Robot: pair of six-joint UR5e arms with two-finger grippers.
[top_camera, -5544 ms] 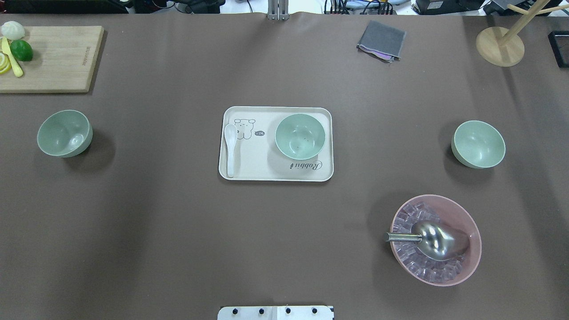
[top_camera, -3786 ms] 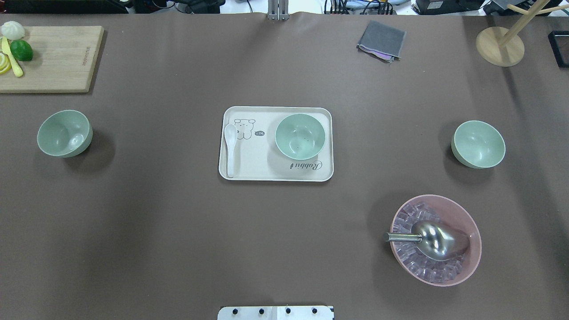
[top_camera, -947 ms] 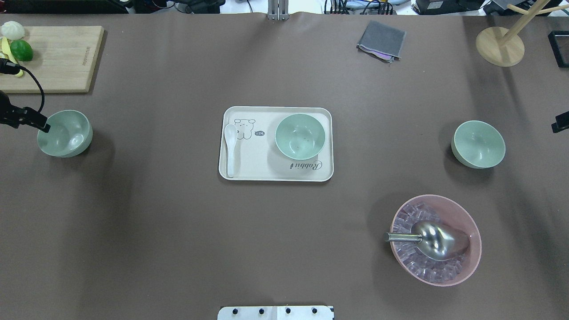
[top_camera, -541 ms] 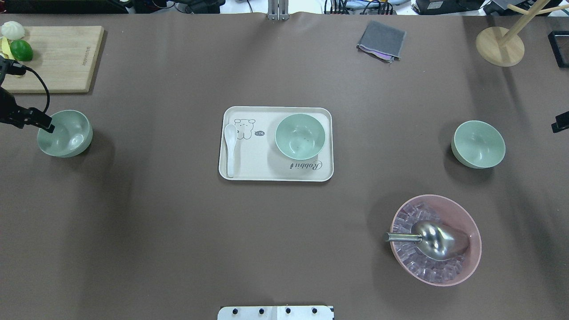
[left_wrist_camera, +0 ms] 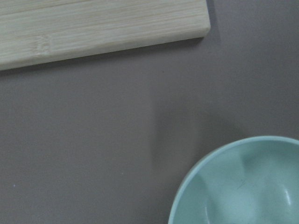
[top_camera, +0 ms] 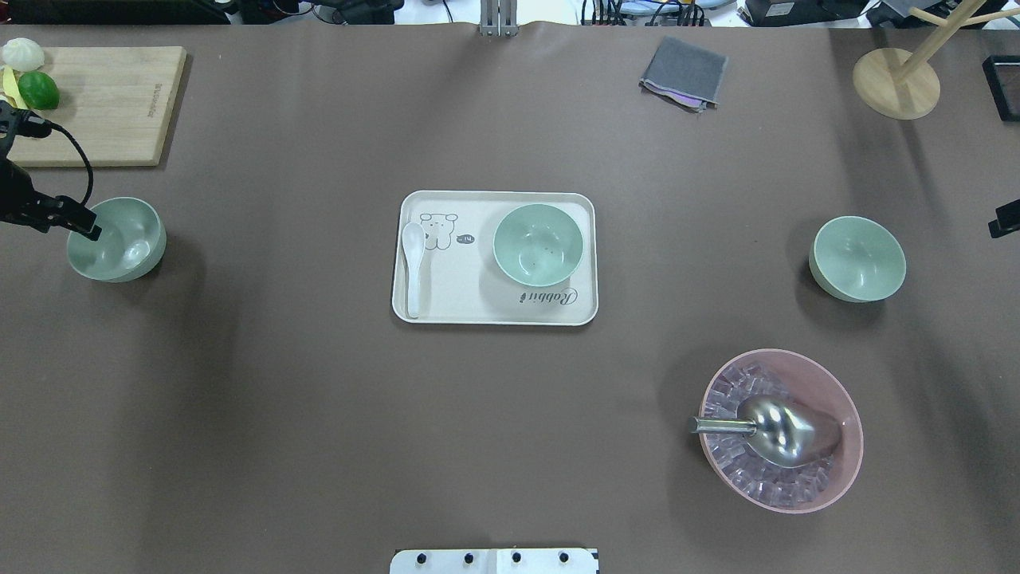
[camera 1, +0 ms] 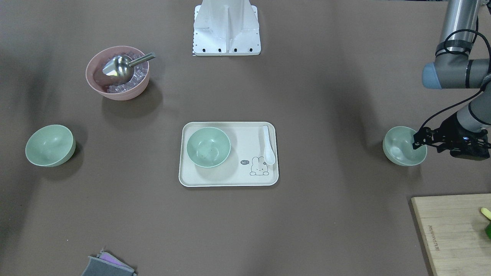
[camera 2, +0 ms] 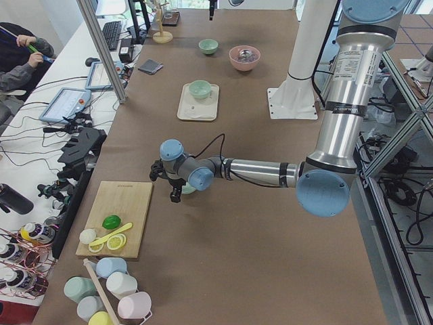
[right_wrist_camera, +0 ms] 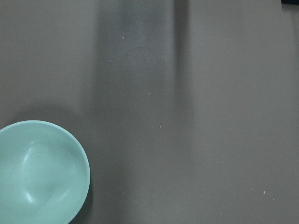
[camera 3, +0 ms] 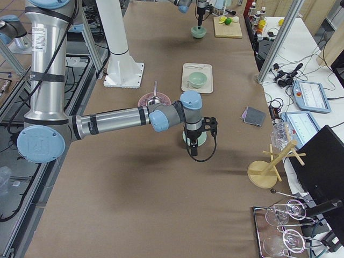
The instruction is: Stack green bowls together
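Three pale green bowls stand apart. The left one is on the table, the middle one on the cream tray, the right one on the table. My left gripper hangs over the left bowl's outer rim, as the front view also shows; it is open; I cannot tell whether it is closing. The left wrist view shows that bowl at the lower right. My right gripper hangs beside the right bowl; I cannot tell its state.
A pink bowl of ice cubes with a metal scoop stands near the right front. A white spoon lies on the tray. A cutting board, a grey cloth and a wooden stand line the far edge.
Both arms have come in from the table's ends. The left gripper has edged over the left bowl's rim. The bowls have not moved.
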